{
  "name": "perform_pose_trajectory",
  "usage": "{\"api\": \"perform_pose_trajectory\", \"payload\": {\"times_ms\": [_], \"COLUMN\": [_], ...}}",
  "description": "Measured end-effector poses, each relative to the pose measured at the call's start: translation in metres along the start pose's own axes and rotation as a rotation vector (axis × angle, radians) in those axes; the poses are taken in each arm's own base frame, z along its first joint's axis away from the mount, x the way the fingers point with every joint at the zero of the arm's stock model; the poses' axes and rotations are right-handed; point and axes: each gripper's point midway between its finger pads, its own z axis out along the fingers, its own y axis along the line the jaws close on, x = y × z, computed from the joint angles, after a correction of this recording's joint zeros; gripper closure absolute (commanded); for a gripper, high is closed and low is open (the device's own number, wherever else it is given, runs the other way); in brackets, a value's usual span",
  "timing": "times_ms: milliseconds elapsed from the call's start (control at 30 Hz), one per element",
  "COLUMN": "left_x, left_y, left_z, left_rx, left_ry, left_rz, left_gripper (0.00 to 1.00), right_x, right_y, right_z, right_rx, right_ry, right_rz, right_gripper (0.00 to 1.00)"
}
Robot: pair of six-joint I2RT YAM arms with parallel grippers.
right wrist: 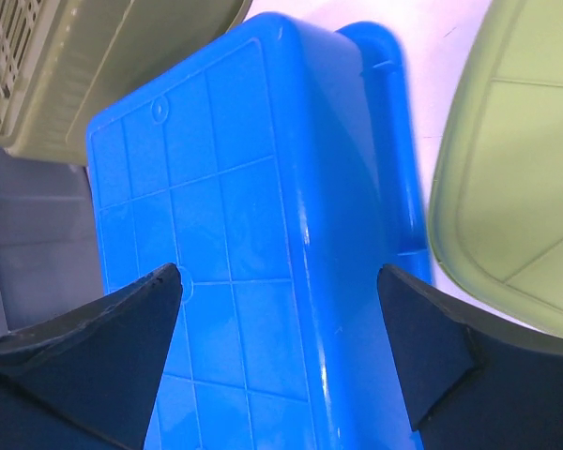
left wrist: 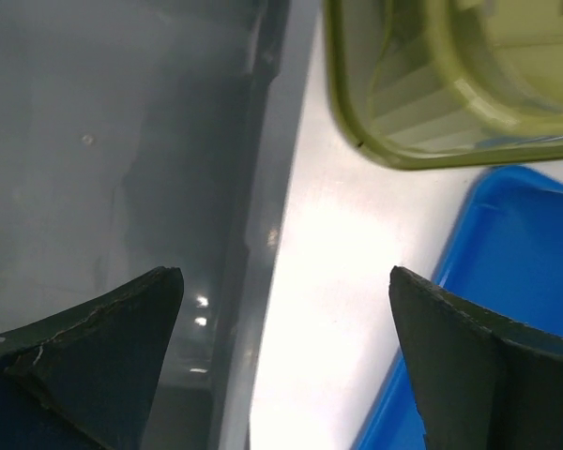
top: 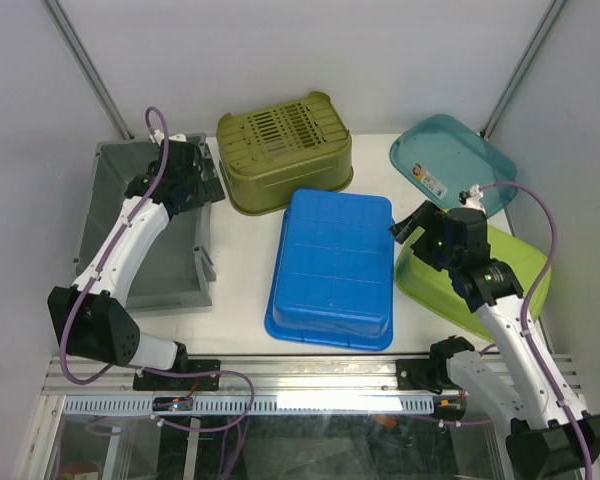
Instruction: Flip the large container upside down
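The blue container (top: 332, 268) lies bottom up in the middle of the white table (top: 242, 270). Its ribbed, gridded base faces the ceiling and its rim sits flat on the surface.

At twelve o'clock from it stands an olive slatted basket (top: 285, 150), also inverted, just beside the blue container's far edge. At nine o'clock is a grey bin (top: 145, 225), open side up. At three o'clock a lime-green tub (top: 475, 290) sits tilted, close against the blue container's right side. A teal lid (top: 450, 165) lies at about one o'clock, partly behind the tub.

The left gripper (top: 208, 182) hangs over the far right corner of the grey bin with its jaws spread wide and nothing between them. Its wrist view looks down on the bin wall, a strip of bare table and a corner of the basket.

The right gripper (top: 412, 226) hovers at the blue container's far right corner, above the gap to the lime tub. It too is spread wide and holds nothing. From its wrist view the blue base fills the space between the fingers (right wrist: 122, 328), but I cannot tell whether they touch it.
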Motion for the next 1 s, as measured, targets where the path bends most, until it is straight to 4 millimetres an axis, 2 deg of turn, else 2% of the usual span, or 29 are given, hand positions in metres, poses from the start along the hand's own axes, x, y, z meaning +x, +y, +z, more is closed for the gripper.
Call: {"api": "perform_pose_trajectory", "payload": {"times_ms": [100,233,300,367,533,700,833,1000], "left_x": [-0.021,-0.081,-0.108,-0.123,-0.127,-0.117,-0.115,-0.121], "left_y": [-0.015,-0.046,-0.062,-0.075,-0.099,-0.107,-0.112,-0.124], "left_z": [-0.006,-0.013,-0.008,0.004,0.060,0.107,0.126,0.142], "left_rx": [0.053,0.134,0.167,0.188,0.198,0.185,0.196,0.259], "left_ry": [-0.038,-0.157,-0.204,-0.221,-0.167,-0.104,-0.074,-0.053], "left_rz": [-0.013,-0.054,-0.082,-0.110,-0.157,-0.202,-0.227,-0.228], "left_gripper": [0.01,0.01,0.01,0.01,0.01,0.01,0.01,0.01], "right_x": [0.006,0.009,0.008,0.007,0.004,-0.006,-0.012,-0.014], "right_y": [0.006,0.009,0.010,0.011,0.008,0.008,0.006,0.000], "right_z": [0.010,0.020,0.020,0.020,0.019,0.015,0.014,0.016], "right_rx": [-0.020,-0.030,-0.035,-0.036,-0.018,-0.003,0.010,0.038], "right_ry": [0.043,0.071,0.068,0.065,0.053,0.023,0.004,0.002], "right_rz": [-0.014,-0.024,-0.027,-0.032,-0.052,-0.075,-0.089,-0.102], "right_gripper": [0.11,0.11,0.11,0.11,0.10,0.10,0.10,0.10]}}
